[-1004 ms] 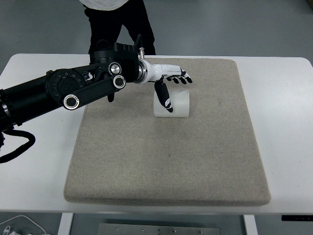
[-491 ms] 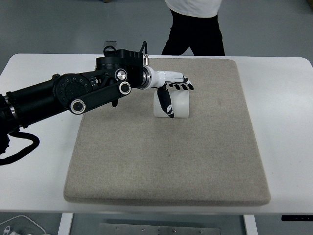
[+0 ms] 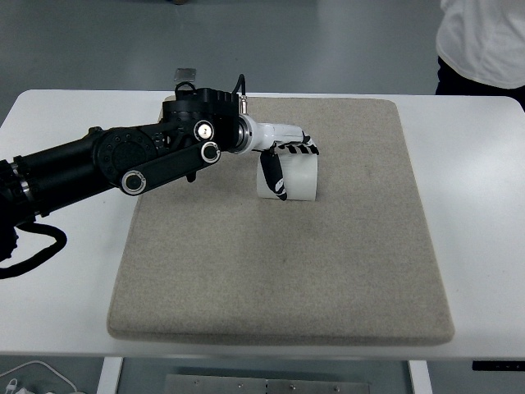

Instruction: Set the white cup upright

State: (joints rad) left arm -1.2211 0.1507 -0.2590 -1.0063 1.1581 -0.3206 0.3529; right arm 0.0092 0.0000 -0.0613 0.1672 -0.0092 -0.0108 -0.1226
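A white cup [image 3: 295, 177] lies on its side on the grey felt mat [image 3: 279, 271], at the mat's far middle. My left hand [image 3: 287, 156] comes in from the left on a black arm and is curled over the cup's top, fingers across its upper side and the thumb down its left end. The cup rests on the mat. The right arm is out of view.
The mat covers most of the white table [image 3: 484, 205]. A person in a white top [image 3: 484, 41] stands beyond the table's far right corner. White cables [image 3: 33, 379] lie below the table's near left edge.
My left hand has lowered slightly and closed tighter over the cup. The person behind the table has walked from near the middle to the far right.
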